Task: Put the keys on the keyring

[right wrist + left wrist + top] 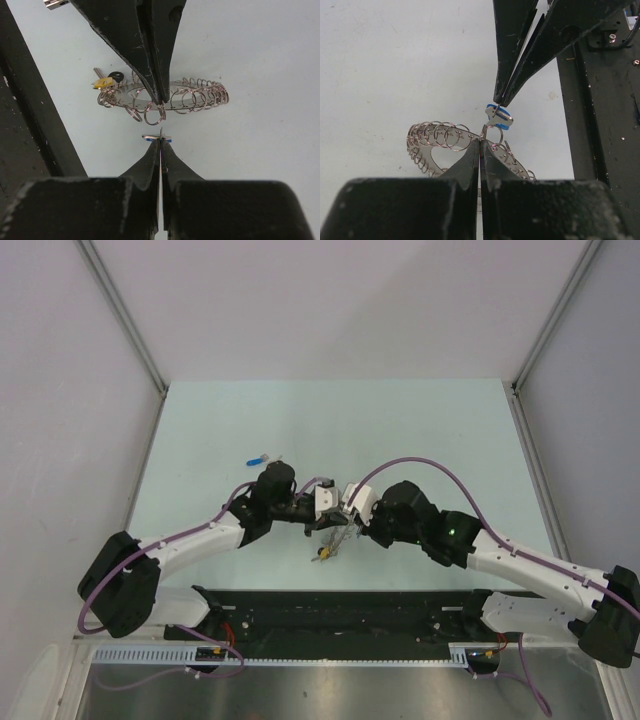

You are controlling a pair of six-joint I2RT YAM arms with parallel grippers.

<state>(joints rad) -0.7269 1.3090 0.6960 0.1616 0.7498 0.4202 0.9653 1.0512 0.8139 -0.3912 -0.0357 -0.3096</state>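
Note:
The keyring (436,135), a flat silver band fringed with wire loops, is held off the table. My left gripper (480,142) is shut on its rim beside one loop (492,132). My right gripper (161,139) is shut on a small blue-headed key (150,136), held edge-on just short of a hanging loop (154,114). In the left wrist view that blue key (500,119) hangs from the right fingertips (499,100), just short of the loop. A yellow key (104,82) and a black key (116,76) sit at the keyring's (192,95) far end.
In the top view both grippers meet at mid-table (332,510), with the yellow key (322,553) dangling below them. Another blue-headed key (262,457) lies on the pale green table (420,430) behind the left arm. A black rail (340,605) runs along the near edge.

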